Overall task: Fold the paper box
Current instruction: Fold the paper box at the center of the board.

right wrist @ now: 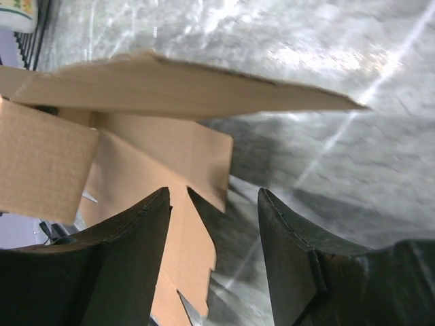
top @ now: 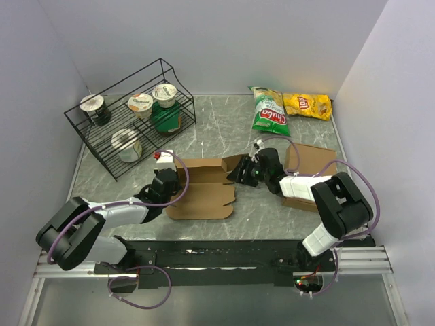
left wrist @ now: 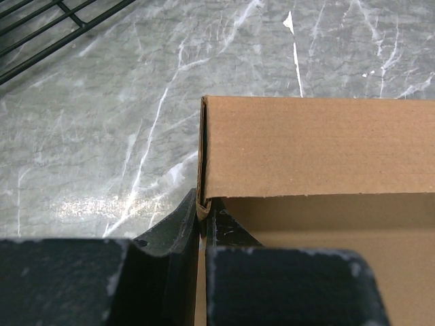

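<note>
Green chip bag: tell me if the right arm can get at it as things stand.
Probably yes: the right gripper is open, and only bare table lies between it and the green chip bag.

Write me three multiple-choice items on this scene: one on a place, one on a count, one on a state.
1. Where do the chip bags lie?
A. back right of the table
B. front left corner
C. between the arm bases
2. How many chip bags are there?
A. one
B. two
C. four
3. What is the left gripper doing?
A. hanging open
B. pinching the box wall
C. holding a bag
Answers: 1 A, they lie at the far right corner; 2 B, one green and one yellow; 3 B, it is shut on the upright brown edge.
</note>
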Robot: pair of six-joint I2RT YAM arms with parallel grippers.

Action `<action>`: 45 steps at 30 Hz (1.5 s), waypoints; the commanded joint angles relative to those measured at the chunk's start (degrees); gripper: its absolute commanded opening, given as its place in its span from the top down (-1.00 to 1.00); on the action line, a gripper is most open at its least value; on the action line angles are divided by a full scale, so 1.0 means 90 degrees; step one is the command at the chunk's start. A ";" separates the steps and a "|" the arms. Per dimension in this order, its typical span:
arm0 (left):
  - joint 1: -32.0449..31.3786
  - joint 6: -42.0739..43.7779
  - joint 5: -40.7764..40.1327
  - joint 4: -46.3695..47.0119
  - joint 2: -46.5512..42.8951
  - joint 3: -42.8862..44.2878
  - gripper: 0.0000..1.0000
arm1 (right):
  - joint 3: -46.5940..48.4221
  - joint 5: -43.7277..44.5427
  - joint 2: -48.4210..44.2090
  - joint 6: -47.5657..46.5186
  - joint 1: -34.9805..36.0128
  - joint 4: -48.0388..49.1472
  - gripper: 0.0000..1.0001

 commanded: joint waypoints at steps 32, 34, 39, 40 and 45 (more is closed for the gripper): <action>-0.0346 0.0133 -0.0143 0.0196 0.0231 0.0181 0.98 | 0.1863 0.2925 0.0835 -0.0584 0.1795 -0.1612 0.69; -0.0385 0.0143 -0.0201 0.0186 0.0261 0.0229 0.98 | 0.1902 0.3081 0.0884 -0.0457 0.1854 -0.1641 0.67; -0.0385 0.0104 -0.0318 0.0098 0.0271 0.0249 0.98 | 0.1737 0.3374 0.0593 -0.0368 0.1893 -0.1904 0.36; -0.0366 0.0085 -0.0328 0.0089 0.0271 0.0259 0.98 | 0.1630 0.3453 0.0466 -0.0455 0.1884 -0.1943 0.26; -0.0268 0.0036 -0.0270 -0.0175 0.0290 0.0376 0.98 | 0.0519 0.3542 -0.1046 -0.1061 0.1893 -0.1905 -0.45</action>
